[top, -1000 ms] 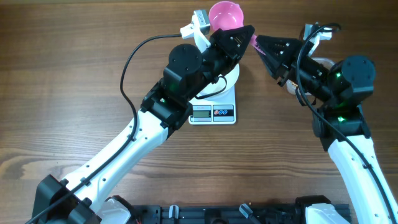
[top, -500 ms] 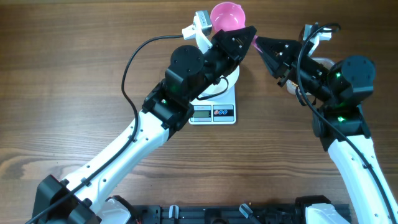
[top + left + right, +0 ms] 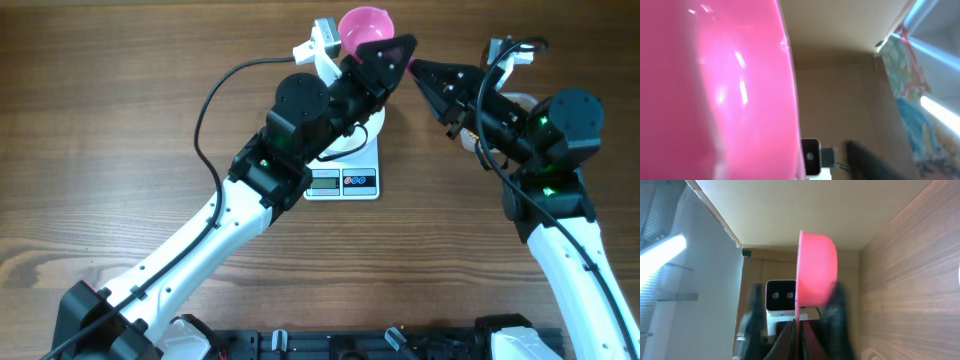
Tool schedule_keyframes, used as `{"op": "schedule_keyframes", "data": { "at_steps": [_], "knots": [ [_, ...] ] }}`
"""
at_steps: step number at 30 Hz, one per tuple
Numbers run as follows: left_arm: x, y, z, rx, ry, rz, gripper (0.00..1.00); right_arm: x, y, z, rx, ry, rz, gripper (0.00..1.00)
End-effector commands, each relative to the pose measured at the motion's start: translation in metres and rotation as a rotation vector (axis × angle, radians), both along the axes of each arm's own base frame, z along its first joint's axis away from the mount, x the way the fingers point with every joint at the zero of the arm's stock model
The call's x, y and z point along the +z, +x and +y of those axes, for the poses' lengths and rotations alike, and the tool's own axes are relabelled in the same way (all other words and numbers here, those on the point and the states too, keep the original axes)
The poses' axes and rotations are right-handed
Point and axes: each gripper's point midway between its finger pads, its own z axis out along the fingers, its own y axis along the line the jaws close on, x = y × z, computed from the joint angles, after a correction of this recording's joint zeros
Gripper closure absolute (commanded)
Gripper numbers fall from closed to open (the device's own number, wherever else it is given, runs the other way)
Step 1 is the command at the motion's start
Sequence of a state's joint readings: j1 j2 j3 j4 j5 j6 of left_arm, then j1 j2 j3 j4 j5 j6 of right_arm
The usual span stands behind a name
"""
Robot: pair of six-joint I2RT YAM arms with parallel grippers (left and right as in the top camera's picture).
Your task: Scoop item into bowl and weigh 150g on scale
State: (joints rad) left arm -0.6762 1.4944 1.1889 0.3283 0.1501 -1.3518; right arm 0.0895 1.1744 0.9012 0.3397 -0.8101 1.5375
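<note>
The pink scoop (image 3: pixel 362 25) hangs in the air at the far middle of the table, its cup turned on edge in the right wrist view (image 3: pixel 815 262). My right gripper (image 3: pixel 414 68) is shut on the scoop's thin handle (image 3: pixel 799 325). My left gripper (image 3: pixel 393 48) stands open right beside the cup, which fills the left of its wrist view (image 3: pixel 715 90). Below the left arm, the white bowl (image 3: pixel 371 128) sits on the scale (image 3: pixel 344 182), mostly covered. The item is hidden.
A pale tub edge (image 3: pixel 515 100) shows behind the right arm at the right. The left arm crosses the table from near left to far middle over the scale. Bare wood lies to the left and along the front.
My left gripper's jaws have spread apart beside the scoop, letting go. My right gripper has closed onto the handle. Neither arm has shifted much.
</note>
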Motion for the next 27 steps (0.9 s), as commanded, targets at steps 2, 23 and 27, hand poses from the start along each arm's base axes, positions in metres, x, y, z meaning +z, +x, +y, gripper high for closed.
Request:
{"op": "schedule_keyframes", "data": {
  "at_steps": [2,23,27],
  "knots": [
    [-0.012,0.003,0.0,0.015,0.041,0.031,0.25,0.013,0.004,-0.004,-0.043,-0.056,-0.106,0.95],
    [-0.032,-0.039,-0.011,-0.231,0.414,-0.26,0.0,0.002,0.03,-0.089,-0.346,-0.513,-0.093,0.95],
    [-0.039,-0.038,0.014,-0.196,0.555,-0.296,0.0,-0.003,0.023,-0.114,-0.435,-0.702,-0.024,0.96]
  ]
}}
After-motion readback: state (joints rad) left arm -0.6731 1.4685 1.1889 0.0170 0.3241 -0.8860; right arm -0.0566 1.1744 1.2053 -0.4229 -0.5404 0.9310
